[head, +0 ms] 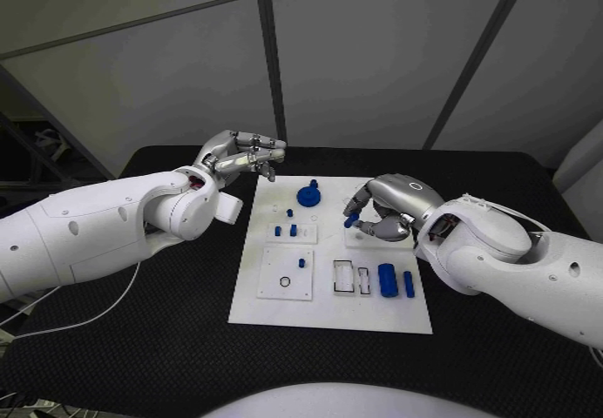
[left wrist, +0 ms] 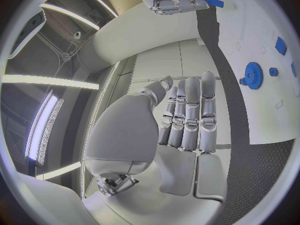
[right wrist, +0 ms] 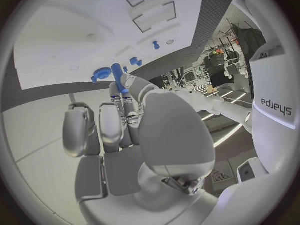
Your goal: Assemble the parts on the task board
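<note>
We note the right hand [head: 383, 209] pinching a blue peg [head: 355, 209] above the task board [head: 329, 318], left hand [head: 241, 155] empty with fingers together at the board's far corner; a tilted peg could jam or slip on insertion.

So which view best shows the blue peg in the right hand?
The right wrist view: the blue peg stands clear between the right hand's fingers. Head view shows only its tip; left wrist view shows it small.

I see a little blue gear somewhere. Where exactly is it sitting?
The blue gear stands near the task board's far edge in the head view, between the left hand and right hand.
</note>
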